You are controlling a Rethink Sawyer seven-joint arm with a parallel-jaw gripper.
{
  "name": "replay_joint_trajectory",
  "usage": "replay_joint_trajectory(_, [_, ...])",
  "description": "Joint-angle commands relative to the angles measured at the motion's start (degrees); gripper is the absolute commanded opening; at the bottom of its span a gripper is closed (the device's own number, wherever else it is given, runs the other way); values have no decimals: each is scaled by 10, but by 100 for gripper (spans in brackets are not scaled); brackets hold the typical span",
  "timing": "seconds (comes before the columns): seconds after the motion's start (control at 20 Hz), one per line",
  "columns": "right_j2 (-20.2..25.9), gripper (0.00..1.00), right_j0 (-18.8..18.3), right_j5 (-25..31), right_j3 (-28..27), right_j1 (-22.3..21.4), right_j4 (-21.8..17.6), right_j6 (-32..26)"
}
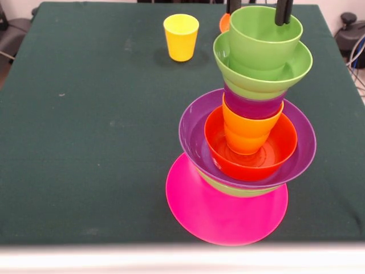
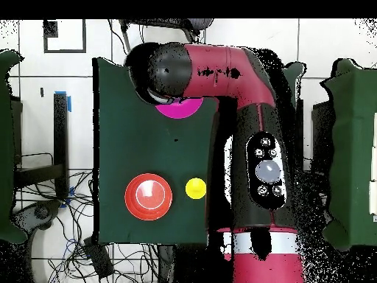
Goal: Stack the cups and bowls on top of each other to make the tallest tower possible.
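The tower stands near the table's front edge in the front view. From the bottom it is a pink base [image 1: 225, 214], a light green bowl [image 1: 239, 189], the wide purple bowl [image 1: 191, 137], an orange-red bowl [image 1: 274, 157], the orange cup [image 1: 245, 131], the purple cup [image 1: 251, 107], a second light green bowl [image 1: 291, 71] and the light green cup [image 1: 265, 40]. My gripper [image 1: 258, 17] is open at that top cup's rim, its dark fingers [image 1: 283, 11] spread apart. The yellow cup [image 1: 181, 37] stands alone, upright. The small ribbed green bowl is hidden.
A second orange-red bowl [image 1: 224, 23] peeks out behind the tower; overhead it [image 2: 149, 196] sits next to the yellow cup [image 2: 195, 188]. The arm [image 2: 221, 70] covers the tower overhead, leaving only a pink edge [image 2: 179, 109]. The table's front edge [image 1: 114, 248] is close to the base.
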Motion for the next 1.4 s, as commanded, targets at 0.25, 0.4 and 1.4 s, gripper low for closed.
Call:
replay_joint_trajectory(0.25, [3,100,-6,28,68,-4,-4,-22])
replay_joint_trajectory(0.4, [3,100,-10,37,73,-12,-2,-27])
replay_joint_trajectory(1.4, [17,100,-72,-48,195,-50,-7,-61])
